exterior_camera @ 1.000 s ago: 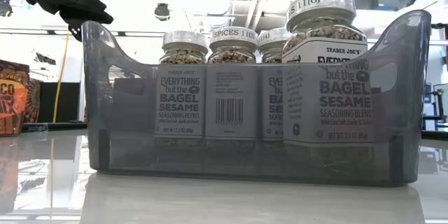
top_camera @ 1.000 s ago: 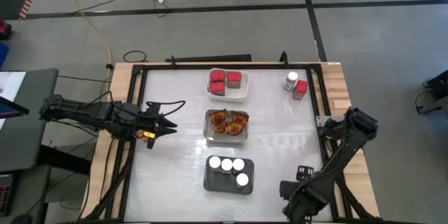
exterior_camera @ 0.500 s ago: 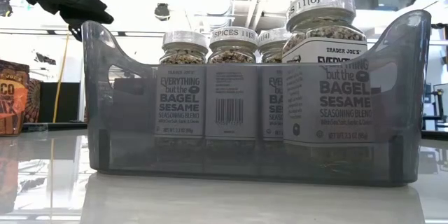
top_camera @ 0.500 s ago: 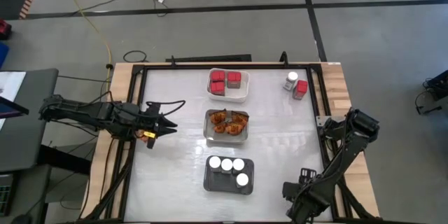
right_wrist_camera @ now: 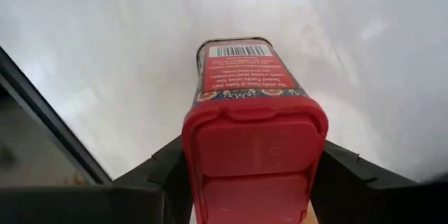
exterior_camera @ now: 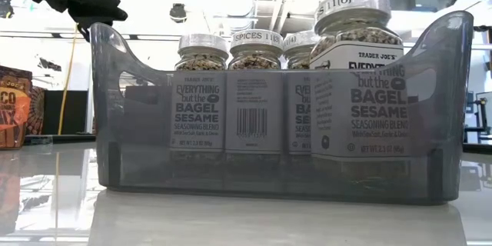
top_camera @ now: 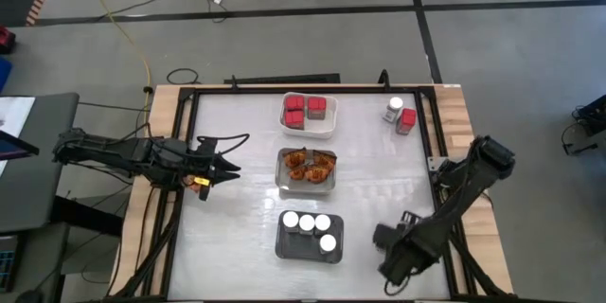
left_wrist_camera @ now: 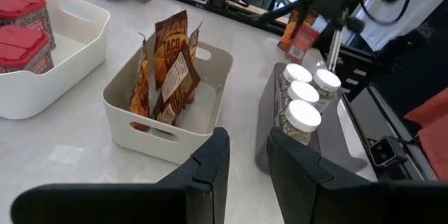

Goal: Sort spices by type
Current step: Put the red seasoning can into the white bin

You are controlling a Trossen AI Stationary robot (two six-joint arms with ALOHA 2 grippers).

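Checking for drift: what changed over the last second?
The right gripper, shut on a red boxy spice container, moved slightly away from the table's near edge. The left gripper, the trays and the other spices stayed put.

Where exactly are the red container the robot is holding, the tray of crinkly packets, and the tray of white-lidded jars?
Red container [right_wrist_camera: 253, 147]: right wrist view, on its red lid.
Tray of crinkly packets [left_wrist_camera: 210, 59]: left wrist view, on its white rim.
Tray of white-lidded jars [top_camera: 287, 247]: high view, on its dark grey floor.
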